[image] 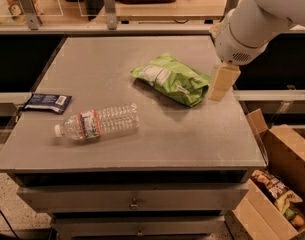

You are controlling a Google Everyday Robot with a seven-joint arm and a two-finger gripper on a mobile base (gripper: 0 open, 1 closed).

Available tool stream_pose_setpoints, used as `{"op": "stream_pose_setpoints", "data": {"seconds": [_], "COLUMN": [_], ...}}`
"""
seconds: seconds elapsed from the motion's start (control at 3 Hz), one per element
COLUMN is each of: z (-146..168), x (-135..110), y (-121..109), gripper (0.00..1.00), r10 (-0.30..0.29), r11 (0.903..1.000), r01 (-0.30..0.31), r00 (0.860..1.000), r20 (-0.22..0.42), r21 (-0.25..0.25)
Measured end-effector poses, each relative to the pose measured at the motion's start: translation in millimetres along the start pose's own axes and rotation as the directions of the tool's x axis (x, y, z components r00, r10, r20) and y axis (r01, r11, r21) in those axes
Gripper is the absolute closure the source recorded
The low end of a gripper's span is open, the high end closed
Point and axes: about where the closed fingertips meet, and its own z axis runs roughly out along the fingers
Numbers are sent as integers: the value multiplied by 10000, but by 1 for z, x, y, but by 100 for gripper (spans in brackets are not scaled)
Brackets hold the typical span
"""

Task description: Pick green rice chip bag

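The gripper [222, 82] hangs just beside the green bag [174, 79], which lies mid-table [192, 139]; whether the claw is spread or closed cannot be told. A bottle [98, 123] lies well apart.

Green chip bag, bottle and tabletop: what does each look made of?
The green chip bag looks like thin plastic film: crinkled, with a slight sheen. The bottle is clear ribbed plastic, see-through, with a printed label. The table seems brushed metal or laminate: dull grey, even sheen. The claw, beside the bag's right end, looks like matte cream plastic.
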Motion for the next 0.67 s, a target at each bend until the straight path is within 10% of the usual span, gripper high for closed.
{"op": "stream_pose_setpoints", "data": {"seconds": [0.67], "z": [28], "x": [10], "y": [-13], "gripper": [0], "r10": [206], "r11": [9998], "r01": [-206], "r00": [9991], "r20": [372], "r21": [-17]}}
